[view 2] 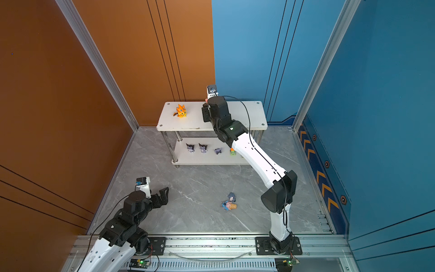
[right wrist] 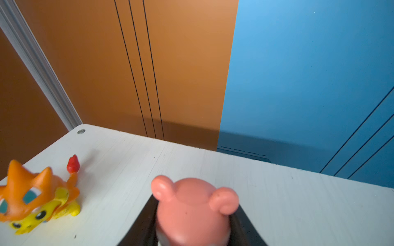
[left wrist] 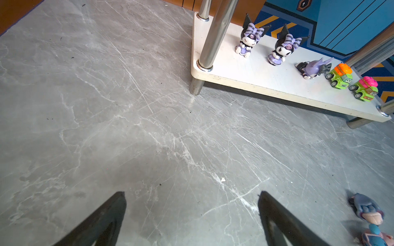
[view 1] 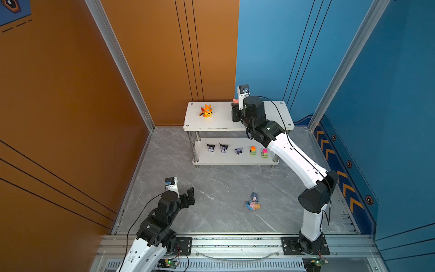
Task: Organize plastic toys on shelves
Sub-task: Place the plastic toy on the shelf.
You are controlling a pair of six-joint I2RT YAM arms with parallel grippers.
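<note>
My right gripper is shut on a pink eared toy over the shelves' top board, right of the orange dragon standing there. The lower board carries two upright black-purple horned figures, a third lying down and two green cars. On the floor lie a grey donkey and a blue toy on a cone, touching. My left gripper hovers open and holds nothing, low at the front left, well left of that pair.
The rack stands against the back wall, where orange and blue panels meet. Aluminium posts rise at the back corners, and a metal rail with both arm bases runs along the front. The right arm's white link crosses over the rack's right end.
</note>
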